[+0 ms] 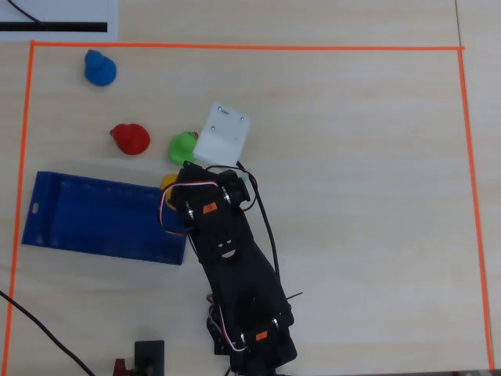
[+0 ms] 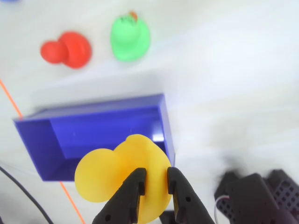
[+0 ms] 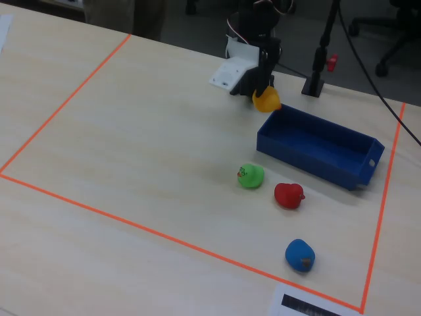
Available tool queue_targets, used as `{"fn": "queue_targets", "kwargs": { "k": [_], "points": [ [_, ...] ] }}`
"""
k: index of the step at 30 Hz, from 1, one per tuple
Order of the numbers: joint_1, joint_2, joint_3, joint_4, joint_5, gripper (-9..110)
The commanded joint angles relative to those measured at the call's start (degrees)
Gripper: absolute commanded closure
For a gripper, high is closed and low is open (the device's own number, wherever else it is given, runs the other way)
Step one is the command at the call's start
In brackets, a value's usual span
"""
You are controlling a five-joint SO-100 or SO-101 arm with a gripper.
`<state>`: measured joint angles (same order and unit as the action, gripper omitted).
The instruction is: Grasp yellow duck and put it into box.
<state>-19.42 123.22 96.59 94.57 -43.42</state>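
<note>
In the wrist view, nearest the camera, the gripper (image 2: 155,179) has its two dark fingers pinched onto the yellow duck (image 2: 122,175), which hangs lifted off the table. Just beyond it lies the box (image 2: 164,122), a shallow dark-blue tray, with the duck at its near right corner rather than over its middle. In the fixed view the duck (image 3: 266,99) sits above the box's left end wall (image 3: 271,143), clear of the rim.

To do this step well, I would judge the arm should carry the duck further over the tray floor before letting go; released here, it could catch the rim and roll out.

Farther off in the wrist view, the green duck (image 2: 130,37) and the red duck (image 2: 67,49) rest on the table beyond the box, well apart from it.
</note>
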Motion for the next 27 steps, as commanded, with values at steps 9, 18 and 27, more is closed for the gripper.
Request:
{"fn": "queue_targets", "kwargs": {
  "k": [9, 18, 27],
  "points": [
    [-13.5, -0.7, 2.2, -4.0, 7.8, 101],
    [-22.9, -3.4, 5.0, -8.8, 11.6, 101],
    [-27.7, -7.8, 6.8, -17.6, 14.1, 101]
  ]
}}
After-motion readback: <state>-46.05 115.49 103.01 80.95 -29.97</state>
